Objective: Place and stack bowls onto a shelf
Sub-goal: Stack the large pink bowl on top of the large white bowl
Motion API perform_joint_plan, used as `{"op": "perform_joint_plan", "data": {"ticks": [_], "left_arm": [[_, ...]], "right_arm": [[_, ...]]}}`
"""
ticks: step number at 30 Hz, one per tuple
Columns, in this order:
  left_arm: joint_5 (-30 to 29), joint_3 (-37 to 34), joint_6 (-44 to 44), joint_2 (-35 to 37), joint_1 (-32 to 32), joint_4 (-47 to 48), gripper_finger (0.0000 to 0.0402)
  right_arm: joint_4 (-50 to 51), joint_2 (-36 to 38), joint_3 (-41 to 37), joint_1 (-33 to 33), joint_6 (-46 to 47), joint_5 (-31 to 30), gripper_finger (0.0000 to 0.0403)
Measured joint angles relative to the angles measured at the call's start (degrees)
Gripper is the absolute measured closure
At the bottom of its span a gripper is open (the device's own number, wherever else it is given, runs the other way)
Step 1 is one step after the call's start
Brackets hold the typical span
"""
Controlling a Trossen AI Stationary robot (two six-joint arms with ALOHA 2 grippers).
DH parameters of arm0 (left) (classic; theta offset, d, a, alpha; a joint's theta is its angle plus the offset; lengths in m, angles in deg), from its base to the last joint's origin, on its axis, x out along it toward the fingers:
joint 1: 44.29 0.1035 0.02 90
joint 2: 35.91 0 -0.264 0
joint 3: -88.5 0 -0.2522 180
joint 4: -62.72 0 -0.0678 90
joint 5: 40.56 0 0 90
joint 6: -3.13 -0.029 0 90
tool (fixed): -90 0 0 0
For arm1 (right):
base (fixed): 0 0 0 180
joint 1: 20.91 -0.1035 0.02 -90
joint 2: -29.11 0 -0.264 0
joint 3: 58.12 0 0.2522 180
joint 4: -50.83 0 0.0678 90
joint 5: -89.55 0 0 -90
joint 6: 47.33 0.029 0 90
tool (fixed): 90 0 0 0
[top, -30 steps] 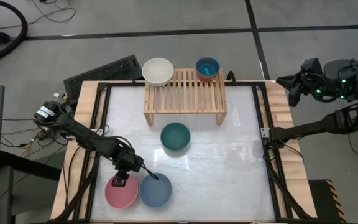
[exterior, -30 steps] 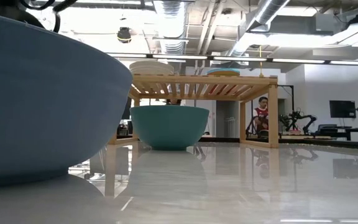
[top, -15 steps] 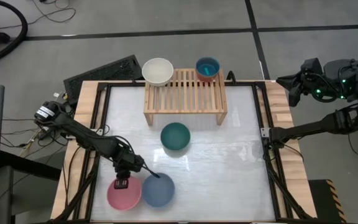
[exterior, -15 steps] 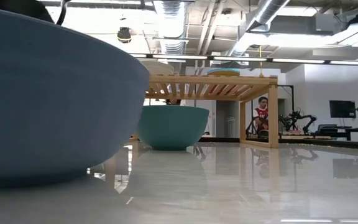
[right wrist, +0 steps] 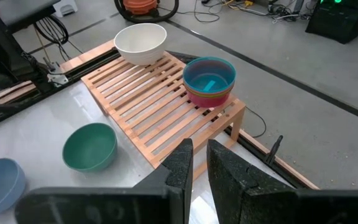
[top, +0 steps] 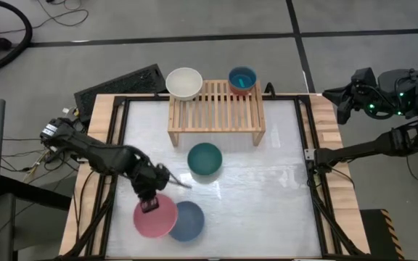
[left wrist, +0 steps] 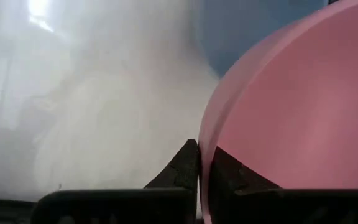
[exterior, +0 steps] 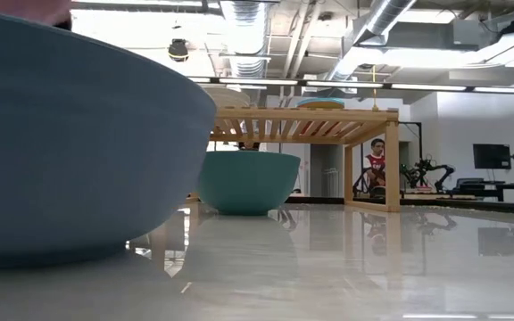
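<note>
Pink bowl (top: 155, 216), clamped at its rim by my left gripper (top: 149, 205), overlapped the slate blue bowl (top: 187, 221) near the table's front; my right gripper (right wrist: 197, 163), fingers nearly together, idled off-table.

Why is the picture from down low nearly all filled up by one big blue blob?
In the low view, the slate blue bowl sits right by the camera, so it looks huge and soft-edged, while the green bowl and shelf look small. The glossy table mirrors them. In the left wrist view, the pink bowl looms close too.
</note>
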Motion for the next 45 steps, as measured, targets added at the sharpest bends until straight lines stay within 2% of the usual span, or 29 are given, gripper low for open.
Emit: {"op": "perform_joint_plan", "data": {"ticks": [4, 11, 14, 20, 27, 30, 34, 37, 40, 45], "left_arm": [[-5.1, 6.5, 6.0, 0.0, 6.9, 2.3, 0.0401], [-8.3, 15.6, 12.2, 0.0, 23.6, 4.2, 0.0402], [-8.5, 20.7, 11.4, 0.0, 30.9, 7.5, 0.0401], [-13.1, 31.3, 9.3, 0.0, 46.6, 12.2, 0.0401], [-13.6, 37.5, 5.1, -1.4, 62.7, 12.5, 0.0401], [-11.7, 40.2, 2.2, -4.2, 66.3, 11.2, 0.0401], [-6.2, 46.7, -2.5, -10.8, 67.9, 10.3, 0.0401], [-3.8, 54.5, -6.7, -17.2, 68.6, 14.6, 0.0401], [-5.5, 62.4, -11.5, -23.0, 70.0, 22.4, 0.0401], [-4.4, 56.2, -14.0, -22.8, 72.3, 20.5, 0.0401]], "right_arm": [[0.0, 0.0, 0.0, 0.0, 0.0, 0.0, 0.0327], [0.0, 0.0, 0.0, 0.0, 0.0, 0.0, 0.0327], [0.0, 0.0, 0.0, 0.0, -0.1, 0.0, 0.0327], [0.0, 0.0, 0.0, 0.0, -0.1, 0.0, 0.0327], [0.0, 0.0, 0.0, 0.0, -0.1, 0.0, 0.0327], [0.0, 0.0, 0.0, 0.0, -0.1, 0.0, 0.0327], [0.0, 0.0, 0.0, 0.0, -0.2, 0.0, 0.0327], [0.0, 0.0, 0.0, 0.0, -0.1, 0.0, 0.0327], [0.0, 0.0, 0.0, 0.0, -0.1, 0.0, 0.0327], [0.0, 0.0, 0.0, 0.0, 0.0, 0.0, 0.0327]]}}
